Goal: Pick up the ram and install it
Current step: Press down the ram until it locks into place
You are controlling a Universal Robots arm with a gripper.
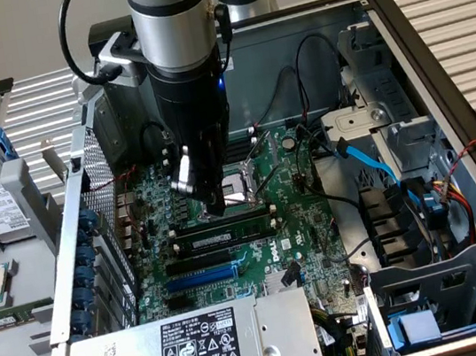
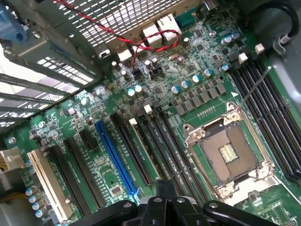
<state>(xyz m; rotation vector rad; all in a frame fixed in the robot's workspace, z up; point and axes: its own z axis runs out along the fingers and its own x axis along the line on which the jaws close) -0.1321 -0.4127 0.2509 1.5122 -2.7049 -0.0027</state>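
The long thin green ram stick (image 1: 228, 230) lies among the black memory slots (image 1: 225, 242) mid-way across the green motherboard (image 1: 320, 246), with its long axis crosswise, directly beneath the black gripper (image 1: 208, 202); whether the gripper is spread or closed cannot be told.

Ram (image 1: 228, 230): long green stick, lying level and seated edge-down in a black memory slot (image 1: 226, 241) beside the CPU socket (image 1: 238, 192).

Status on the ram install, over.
Claw low over the board by the CPU socket. Ram sits along the black memory slots, close under the claw. Black cables nearby, off the slots.
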